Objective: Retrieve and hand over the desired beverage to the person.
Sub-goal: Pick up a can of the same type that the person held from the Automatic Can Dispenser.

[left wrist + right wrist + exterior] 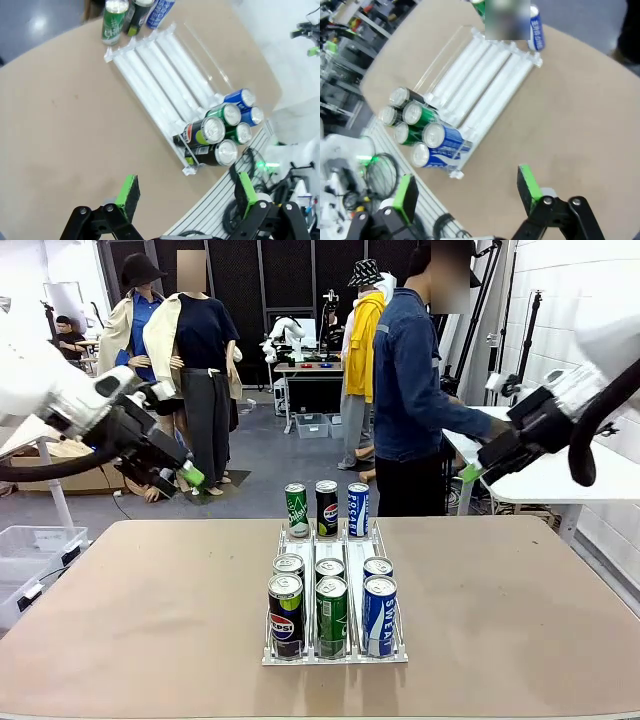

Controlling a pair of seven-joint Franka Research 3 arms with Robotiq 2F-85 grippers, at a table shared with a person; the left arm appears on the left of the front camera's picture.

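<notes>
Ambiguity is the main hazard: nothing in view marks which drink is wanted. Six cans sit close-packed at the near end of the clear rack (335, 655) on the surface (150, 600). A black Pepsi can (285, 615), a green can (331, 613) and a blue Pocari Sweat can (379, 612) stand in front, each with another right behind it. Three far cans (327, 508) stand loose at the rack's other end.

The left tool (186, 192) and the right tool (466, 192) hang above the surface at either side, fingers apart, holding nothing. A descent onto a racked can would probably push a finger against its neighbour, because the gaps look tight, and that could shove or topple it. The far cans have no lane to steady them and could tip if clipped.

The person (410, 390) stands at the far side, turned sideways with no hand offered, so a can carried across might meet no receiving hand.
</notes>
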